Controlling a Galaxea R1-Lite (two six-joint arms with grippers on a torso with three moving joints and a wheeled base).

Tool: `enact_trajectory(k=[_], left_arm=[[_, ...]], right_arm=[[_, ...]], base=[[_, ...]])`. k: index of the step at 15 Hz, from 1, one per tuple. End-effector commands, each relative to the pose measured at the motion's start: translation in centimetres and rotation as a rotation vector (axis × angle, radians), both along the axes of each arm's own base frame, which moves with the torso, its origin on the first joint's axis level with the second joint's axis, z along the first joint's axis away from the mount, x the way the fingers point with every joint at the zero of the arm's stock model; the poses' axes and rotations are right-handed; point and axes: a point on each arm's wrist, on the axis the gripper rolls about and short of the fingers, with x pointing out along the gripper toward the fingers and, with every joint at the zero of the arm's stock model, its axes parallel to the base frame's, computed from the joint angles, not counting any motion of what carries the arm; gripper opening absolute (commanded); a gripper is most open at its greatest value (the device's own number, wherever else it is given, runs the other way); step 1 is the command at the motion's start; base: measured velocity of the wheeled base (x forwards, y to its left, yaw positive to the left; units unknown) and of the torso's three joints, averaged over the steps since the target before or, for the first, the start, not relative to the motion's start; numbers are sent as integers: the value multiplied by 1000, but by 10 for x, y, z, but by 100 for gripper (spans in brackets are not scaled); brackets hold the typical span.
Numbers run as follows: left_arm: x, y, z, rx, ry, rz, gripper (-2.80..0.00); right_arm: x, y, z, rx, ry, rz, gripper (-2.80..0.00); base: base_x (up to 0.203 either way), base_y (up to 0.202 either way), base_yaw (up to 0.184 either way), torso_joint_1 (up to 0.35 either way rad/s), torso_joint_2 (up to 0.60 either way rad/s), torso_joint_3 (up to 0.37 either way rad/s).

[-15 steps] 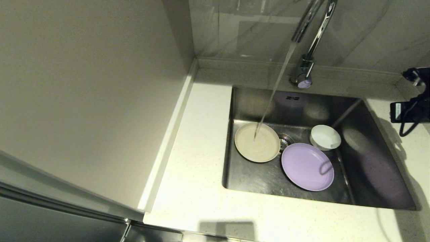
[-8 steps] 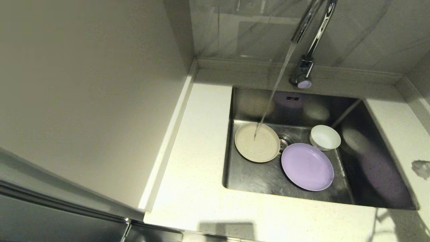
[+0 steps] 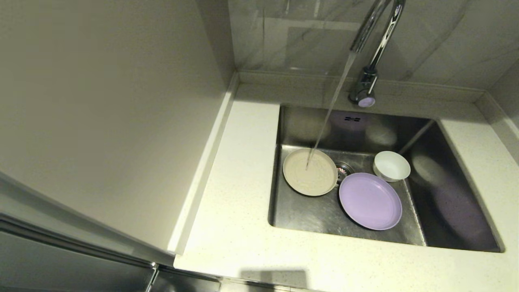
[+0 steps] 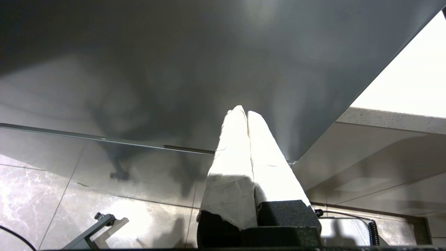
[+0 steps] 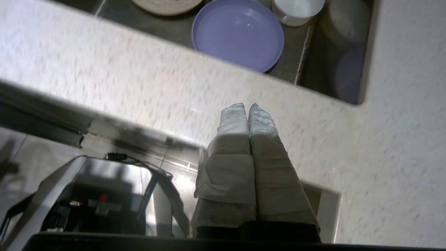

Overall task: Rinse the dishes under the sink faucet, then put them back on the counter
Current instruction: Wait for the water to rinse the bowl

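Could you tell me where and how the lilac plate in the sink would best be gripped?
Probably by the lilac plate's near rim, coming from above on the counter side: it lies flat and shallow, offering only its raised edge, and the white bowl crowds its far side.

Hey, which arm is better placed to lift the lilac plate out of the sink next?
Right, probably. The right tool, shut and empty, hangs over the counter edge with the lilac plate just ahead. The left tool, also shut, faces a dark cabinet front.
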Motion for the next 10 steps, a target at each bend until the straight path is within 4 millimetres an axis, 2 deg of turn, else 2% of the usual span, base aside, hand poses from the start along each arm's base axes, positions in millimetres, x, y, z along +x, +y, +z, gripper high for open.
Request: enact_trajectory(k=[1,5,10], left_arm=[[0,0,0,0,-2,0,-280],[0,0,0,0,-2,0,-280],[0,0,0,0,-2,0,-280]], right_arm=[[-19,0,-18,-3,-94,8,-280],[-30,-1,-28,28,-180,-17,-280],[-30,-1,-29,56,-174,-22,-280]], base=[[0,0,0,0,0,0],[0,0,0,0,0,0],[0,0,0,0,0,0]])
